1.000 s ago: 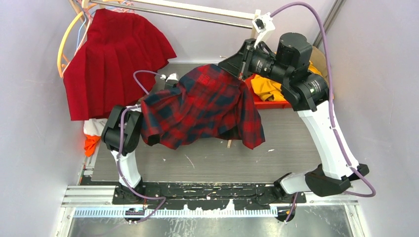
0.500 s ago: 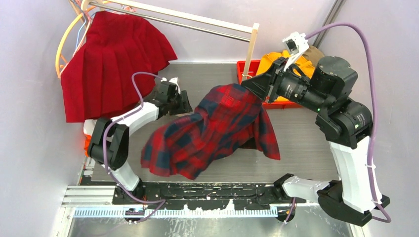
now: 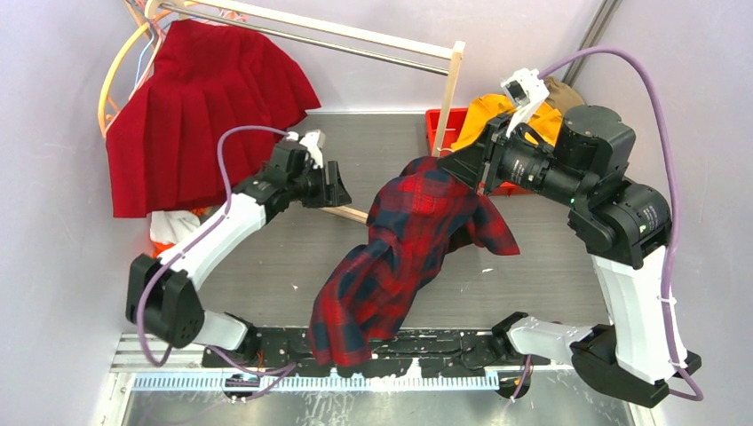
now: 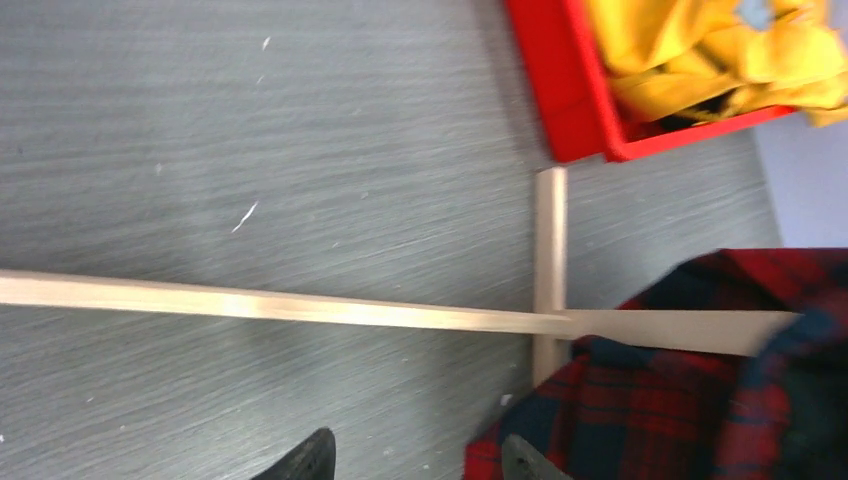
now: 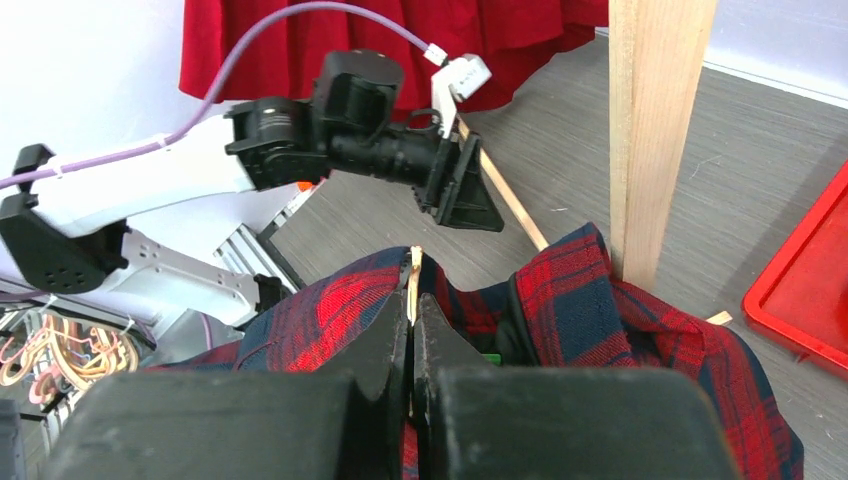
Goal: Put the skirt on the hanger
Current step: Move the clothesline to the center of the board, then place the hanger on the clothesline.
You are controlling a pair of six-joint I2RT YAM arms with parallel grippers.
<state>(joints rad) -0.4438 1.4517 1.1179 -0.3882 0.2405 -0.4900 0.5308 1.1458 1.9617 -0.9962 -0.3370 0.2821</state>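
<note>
The bright-red pleated skirt [image 3: 200, 115] hangs from the rail at the far left, and its hem [image 5: 430, 40] shows in the right wrist view. My right gripper [image 3: 463, 166] [image 5: 411, 300] is shut on a thin cream strip [image 5: 412, 272] that looks like part of the hanger. A red-and-black plaid shirt [image 3: 400, 253] [image 5: 330, 305] hangs from that grip and hides the rest of the hanger. My left gripper [image 3: 335, 191] [image 4: 415, 465] is open and empty. It hovers over the table just left of the shirt [image 4: 680, 400], well right of the skirt.
A wooden rack stands on the table with a post [image 3: 450, 93] [image 5: 655, 130] and a floor bar [image 4: 300, 305]. A red bin [image 3: 444, 120] [image 4: 570, 90] holds yellow cloth at the back right. Orange and yellow hangers [image 3: 115, 75] dangle beside the skirt. White and orange cloth [image 3: 169, 235] lies below the skirt.
The left arm has come out from under the plaid shirt and risen higher above the table, its jaws open. The right arm swung right, and the shirt now trails down to the near edge.
</note>
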